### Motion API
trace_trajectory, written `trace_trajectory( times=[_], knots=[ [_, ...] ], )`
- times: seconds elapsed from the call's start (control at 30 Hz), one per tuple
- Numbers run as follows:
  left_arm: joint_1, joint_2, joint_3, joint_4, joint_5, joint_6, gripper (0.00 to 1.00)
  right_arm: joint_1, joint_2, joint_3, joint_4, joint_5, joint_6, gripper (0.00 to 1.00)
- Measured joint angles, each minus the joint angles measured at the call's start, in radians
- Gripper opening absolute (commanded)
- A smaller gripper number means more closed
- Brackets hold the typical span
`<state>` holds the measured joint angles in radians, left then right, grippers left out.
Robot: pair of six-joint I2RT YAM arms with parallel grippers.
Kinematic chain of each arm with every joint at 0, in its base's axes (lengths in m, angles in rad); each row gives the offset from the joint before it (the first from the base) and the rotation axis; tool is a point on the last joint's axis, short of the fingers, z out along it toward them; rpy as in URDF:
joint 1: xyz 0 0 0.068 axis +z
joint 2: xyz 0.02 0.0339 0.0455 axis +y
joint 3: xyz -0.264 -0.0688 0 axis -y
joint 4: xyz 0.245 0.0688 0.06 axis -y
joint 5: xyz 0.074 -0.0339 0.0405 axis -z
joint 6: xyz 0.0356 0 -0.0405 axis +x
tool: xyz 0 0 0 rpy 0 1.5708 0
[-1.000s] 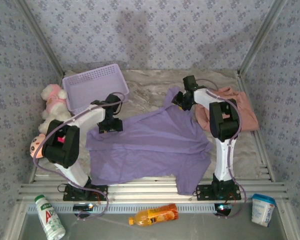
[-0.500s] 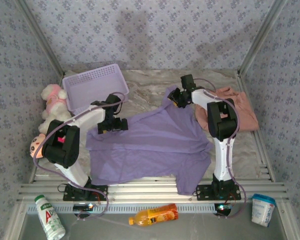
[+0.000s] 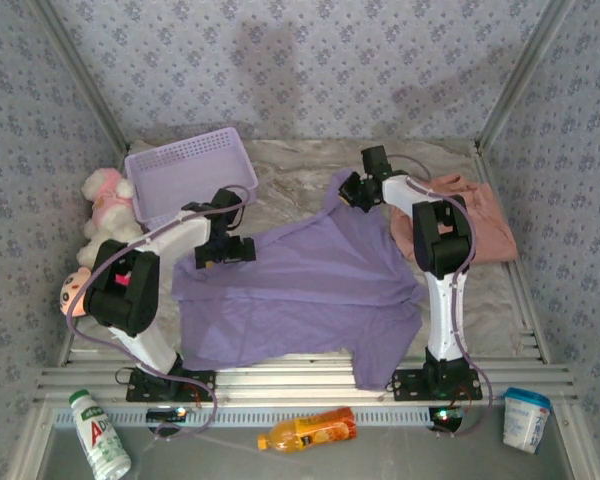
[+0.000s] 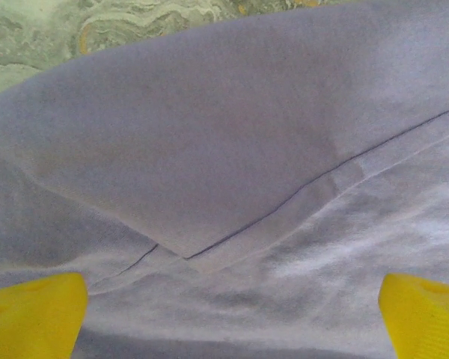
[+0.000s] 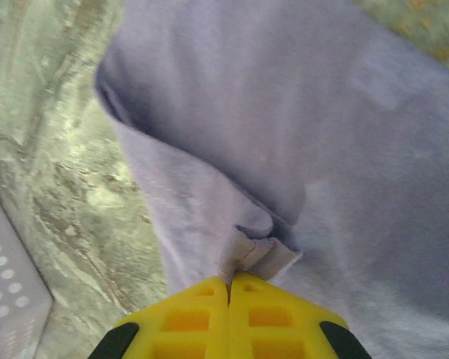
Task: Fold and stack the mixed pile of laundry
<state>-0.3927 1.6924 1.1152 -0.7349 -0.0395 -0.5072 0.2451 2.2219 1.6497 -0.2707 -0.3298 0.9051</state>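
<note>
The lavender-purple T-shirt (image 3: 300, 290) lies spread across the middle of the table, and its lower hem hangs over the near edge. My left gripper (image 3: 230, 250) rests at its left upper edge. In the left wrist view this gripper (image 4: 232, 329) is open, with its yellow fingers (image 4: 37, 314) wide apart over a folded seam of the T-shirt (image 4: 209, 149). My right gripper (image 3: 352, 192) is at the shirt's far corner. The right wrist view shows that gripper (image 5: 230, 283) shut on a bunched hem of the T-shirt (image 5: 322, 112). The salmon-pink garment (image 3: 475, 225) lies crumpled at the right.
The lavender mesh basket (image 3: 185, 170) stands at the back left, and its corner (image 5: 0, 299) is close to the left gripper. Plush toys (image 3: 105, 205) sit along the left wall. A white bottle (image 3: 98, 432), an orange bottle (image 3: 305, 430) and a white cup (image 3: 525, 418) lie on the front ledge.
My right gripper has moved slightly back and to the left and closed on the shirt's far corner. The left gripper has opened wider at the shirt's edge.
</note>
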Motion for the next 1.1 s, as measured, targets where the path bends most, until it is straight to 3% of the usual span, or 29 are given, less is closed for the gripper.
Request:
trace_trajectory(
  times=[0.1,0.2,0.33,0.5,0.77,0.93,1.1],
  knots=[
    [0.000,-0.009,0.000,-0.006,-0.018,-0.003,1.00,0.011,0.001,0.046,0.011,-0.003,0.000,0.00],
    [0.005,-0.025,0.000,-0.006,-0.033,-0.005,1.00,0.039,0.034,0.163,0.035,-0.045,0.002,0.31],
    [0.010,-0.034,0.000,-0.012,-0.037,-0.008,1.00,0.081,0.091,0.299,0.100,-0.115,-0.009,0.41],
    [0.011,-0.051,0.000,-0.024,-0.037,-0.014,0.99,0.076,0.075,0.240,0.110,-0.149,-0.051,0.42],
    [0.023,-0.133,-0.015,-0.064,-0.075,0.017,0.78,-0.056,-0.141,-0.060,-0.023,-0.075,-0.196,0.42],
    [0.069,-0.137,-0.072,-0.096,-0.093,0.023,0.70,-0.066,-0.288,-0.247,-0.075,-0.042,-0.274,0.42],
    [0.082,-0.119,-0.116,-0.100,-0.104,0.023,0.67,-0.064,-0.299,-0.378,-0.084,-0.029,-0.293,0.42]
  ],
)
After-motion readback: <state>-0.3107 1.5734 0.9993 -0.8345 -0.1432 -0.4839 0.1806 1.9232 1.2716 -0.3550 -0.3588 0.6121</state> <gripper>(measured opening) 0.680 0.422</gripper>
